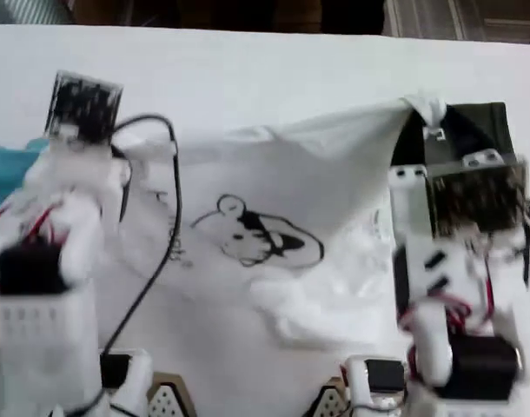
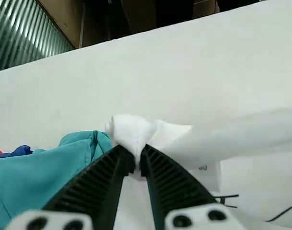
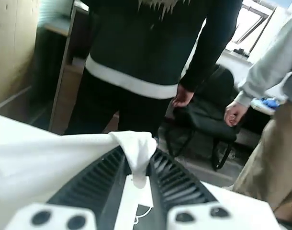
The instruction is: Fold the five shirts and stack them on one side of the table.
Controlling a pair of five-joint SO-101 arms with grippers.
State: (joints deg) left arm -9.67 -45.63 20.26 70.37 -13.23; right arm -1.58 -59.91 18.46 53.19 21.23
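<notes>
Shirt (image 1: 274, 191), white, far edge taut over the bench (image 1: 248, 69); we see left pincer (image 2: 137, 161) clamped on its left corner, right pincer (image 3: 138, 160) on its right.

Black line drawing (image 1: 258, 233) on white shirt (image 1: 334, 165), teal shirt (image 2: 36, 177), white table (image 1: 248, 69)

White table (image 1: 274, 78) with a black cable (image 1: 177, 204) trailing across it; beyond its far edge, a ribbed green panel (image 2: 21, 33) beside brown boarding (image 2: 64, 17).
</notes>
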